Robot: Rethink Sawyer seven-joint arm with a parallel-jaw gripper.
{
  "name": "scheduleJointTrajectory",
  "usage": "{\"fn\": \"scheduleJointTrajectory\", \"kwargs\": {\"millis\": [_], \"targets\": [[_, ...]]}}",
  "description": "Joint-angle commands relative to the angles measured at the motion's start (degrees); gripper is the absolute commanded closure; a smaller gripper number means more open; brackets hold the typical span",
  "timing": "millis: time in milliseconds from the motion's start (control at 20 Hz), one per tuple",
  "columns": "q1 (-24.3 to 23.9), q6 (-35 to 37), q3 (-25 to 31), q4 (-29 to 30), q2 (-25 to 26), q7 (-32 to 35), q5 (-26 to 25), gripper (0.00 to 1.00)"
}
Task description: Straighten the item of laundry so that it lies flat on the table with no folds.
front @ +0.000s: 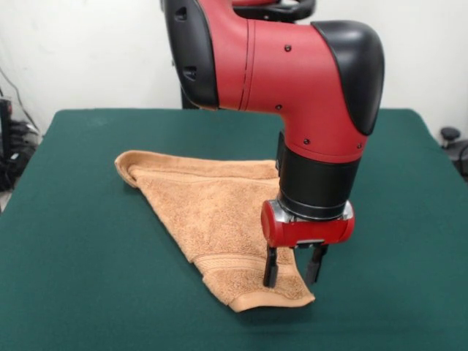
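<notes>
I see the gripper (295,273) with its fingers apart and empty, poised directly over the towel (212,219) at its nearest corner. From the gripper, the folded towel's long axis runs away toward the far-left corner on the table (80,241).

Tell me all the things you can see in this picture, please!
towel: one, orange-tan, folded into a rough triangle in the middle of the table, one corner pointing to the near edge
table: one, dark green top, fills most of the picture
wall: one, white, behind the table
dark cables and gear: a few, black, at the left edge beside the table
dark object: one, black, at the right edge
robot arm: one, red and black, coming down from the top
gripper: one, black fingers, open, over the towel's near corner
</notes>
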Motion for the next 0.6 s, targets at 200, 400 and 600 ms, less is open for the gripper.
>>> {"fn": "scheduleJointTrajectory", "kwargs": {"millis": [200,400,600], "targets": [[1.7,-2.0,2.4,1.3,3.2,7.8,-0.3,0.00],[1.7,-2.4,2.3,1.2,3.3,8.1,-0.4,0.00],[1.8,-2.7,2.1,1.2,3.3,8.4,-0.4,0.00]]}}
